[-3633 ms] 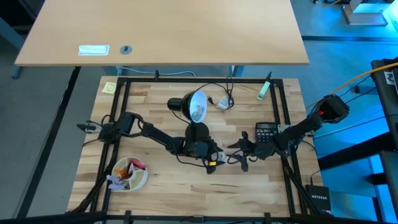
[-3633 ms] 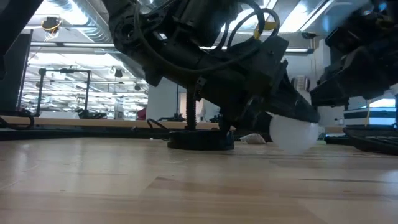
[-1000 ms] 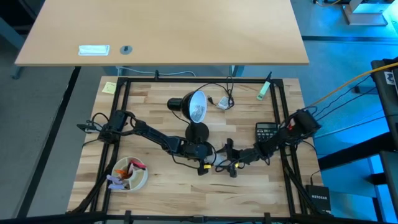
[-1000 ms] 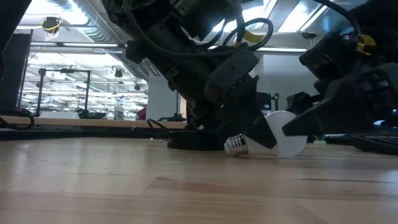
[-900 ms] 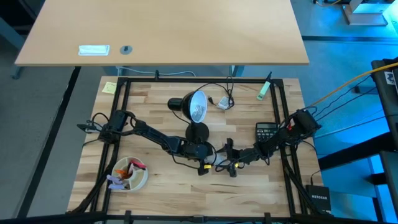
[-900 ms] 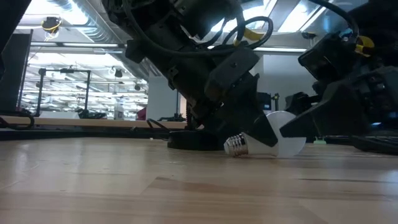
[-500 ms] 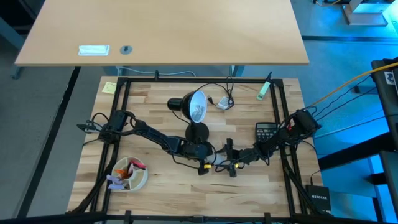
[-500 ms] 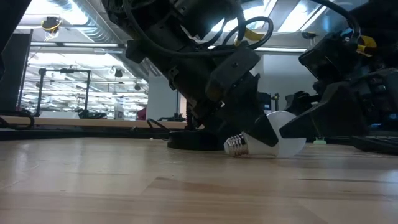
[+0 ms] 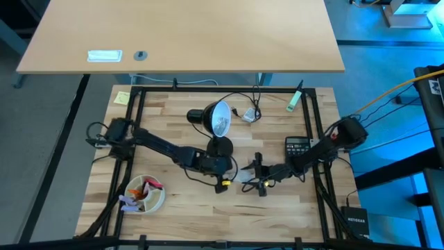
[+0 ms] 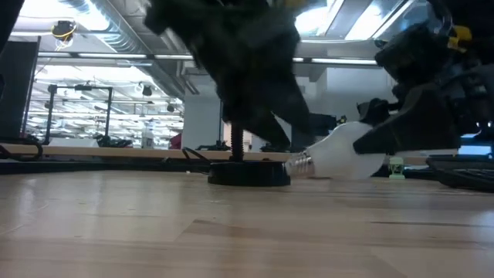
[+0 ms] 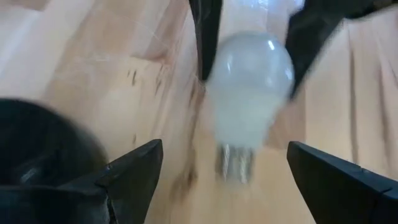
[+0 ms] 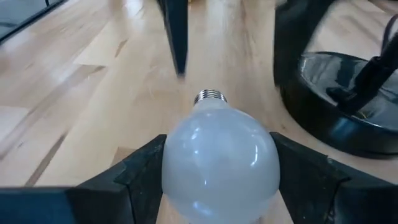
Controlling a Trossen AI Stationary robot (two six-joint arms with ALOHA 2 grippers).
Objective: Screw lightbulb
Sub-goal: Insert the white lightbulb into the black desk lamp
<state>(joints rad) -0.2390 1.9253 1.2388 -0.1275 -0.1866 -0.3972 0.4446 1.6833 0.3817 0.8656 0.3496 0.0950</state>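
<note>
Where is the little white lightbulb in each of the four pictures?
High view: the lightbulb is a pale speck between the two grippers.
Low view: right of middle, above the table.
Left wrist view: upper middle.
Right wrist view: bottom middle.
Shared landmark: the lamp's round black base, near the bulb.

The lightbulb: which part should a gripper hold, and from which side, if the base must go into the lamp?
Grip the lightbulb by its round white globe, coming from the end opposite the metal screw base, probably as the right gripper does now: its fingers sit either side of the globe's widest part. The threads stay bare, pointing away. The left gripper is open, apart.
</note>
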